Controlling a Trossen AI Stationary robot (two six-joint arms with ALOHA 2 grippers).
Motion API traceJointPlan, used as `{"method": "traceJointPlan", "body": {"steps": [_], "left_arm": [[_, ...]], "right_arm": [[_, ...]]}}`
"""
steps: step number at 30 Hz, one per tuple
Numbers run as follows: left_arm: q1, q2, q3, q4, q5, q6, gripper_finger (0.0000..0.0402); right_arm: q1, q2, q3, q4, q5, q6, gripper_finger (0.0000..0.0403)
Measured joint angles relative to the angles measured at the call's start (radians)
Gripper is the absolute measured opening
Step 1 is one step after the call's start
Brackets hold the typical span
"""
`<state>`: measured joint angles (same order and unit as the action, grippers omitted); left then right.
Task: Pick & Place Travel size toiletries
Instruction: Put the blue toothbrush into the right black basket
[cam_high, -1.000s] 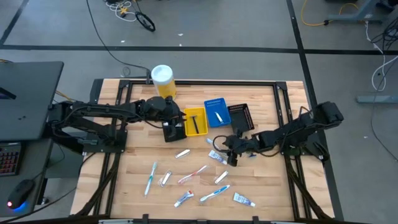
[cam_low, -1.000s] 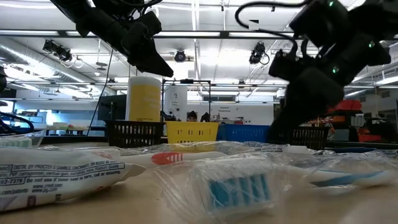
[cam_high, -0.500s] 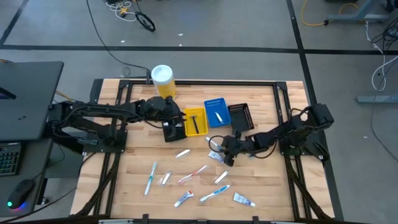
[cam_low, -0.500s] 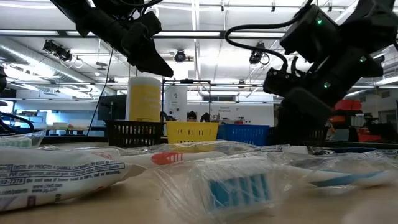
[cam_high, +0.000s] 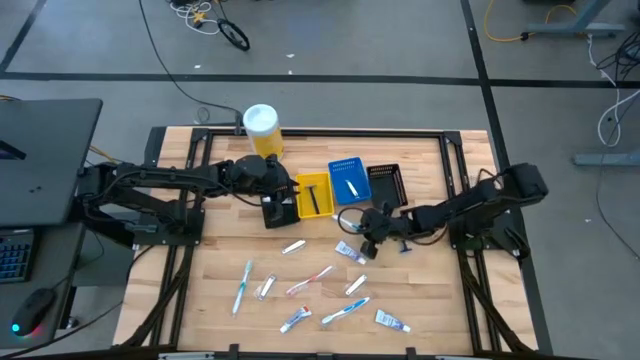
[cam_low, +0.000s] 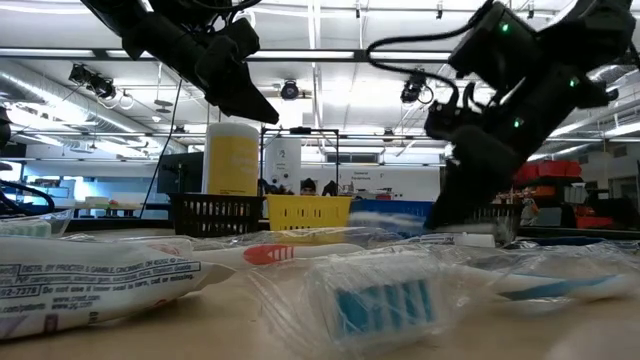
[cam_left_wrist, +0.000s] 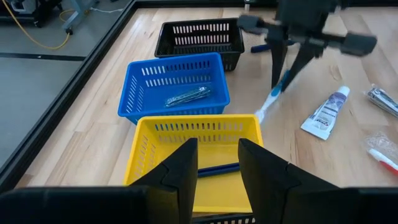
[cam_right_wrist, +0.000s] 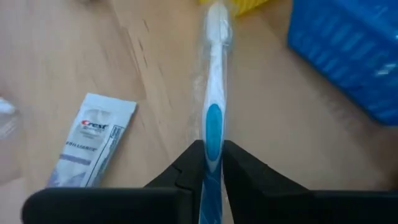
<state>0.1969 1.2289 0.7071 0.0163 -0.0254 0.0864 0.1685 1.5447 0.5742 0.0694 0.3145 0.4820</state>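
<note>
My right gripper (cam_high: 366, 228) is shut on a blue-and-white toothbrush (cam_right_wrist: 213, 81) in a clear wrapper, just in front of the blue bin (cam_high: 348, 181) and yellow bin (cam_high: 314, 195). A white toothpaste tube (cam_high: 350, 251) lies flat beside it. Several more wrapped toothbrushes and small tubes lie scattered on the near half of the table, such as a teal one (cam_high: 241, 285) and a pink one (cam_high: 310, 282). My left gripper (cam_left_wrist: 219, 163) hangs open over the yellow bin (cam_left_wrist: 193, 127), which holds a dark item. My right gripper pinches the toothbrush's blue-patched handle (cam_right_wrist: 212, 142) between its two fingers. The brush runs on past the fingertips, in line with them. From the gripper it slants down, its head (cam_left_wrist: 261, 114) low by the yellow bin's corner. Whether the head touches the table I cannot tell.
A black bin (cam_high: 388, 187) stands to the right of the blue one, which holds a small metal item (cam_left_wrist: 186, 95). A large yellow canister (cam_high: 261, 130) with a white lid stands at the far edge. A small blue piece (cam_high: 405, 248) lies under the right arm.
My right gripper has moved a little toward the far edge, nearer the bins. The wrapped toothbrush has come up with it and now shows raised in the low view. The left arm has kept still.
</note>
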Motion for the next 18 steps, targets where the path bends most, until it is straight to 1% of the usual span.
{"method": "traceJointPlan", "body": {"steps": [3,6,8,12,15,18], "left_arm": [[0.000,0.000,0.000,0.001,0.000,0.000,0.0124],[0.000,0.000,0.000,0.001,0.000,0.000,0.0124],[0.000,0.000,0.000,0.001,0.000,0.000,0.0124],[0.000,0.000,0.000,0.004,0.000,0.000,0.0124],[0.000,0.000,0.000,0.005,0.000,0.032,0.0124],[0.000,0.000,0.000,0.005,-0.001,0.083,0.0124]], "right_arm": [[-0.014,-0.100,0.009,-0.080,0.001,0.000,0.0059],[-0.031,-0.222,0.011,-0.139,0.037,0.000,0.0059],[-0.043,-0.307,0.011,-0.190,0.072,-0.001,0.0059],[-0.078,-0.450,0.012,-0.341,0.183,0.017,0.0059],[-0.123,-0.507,0.012,-0.430,0.258,0.079,0.0059],[-0.193,-0.513,0.012,-0.508,0.250,0.117,0.0059]]}}
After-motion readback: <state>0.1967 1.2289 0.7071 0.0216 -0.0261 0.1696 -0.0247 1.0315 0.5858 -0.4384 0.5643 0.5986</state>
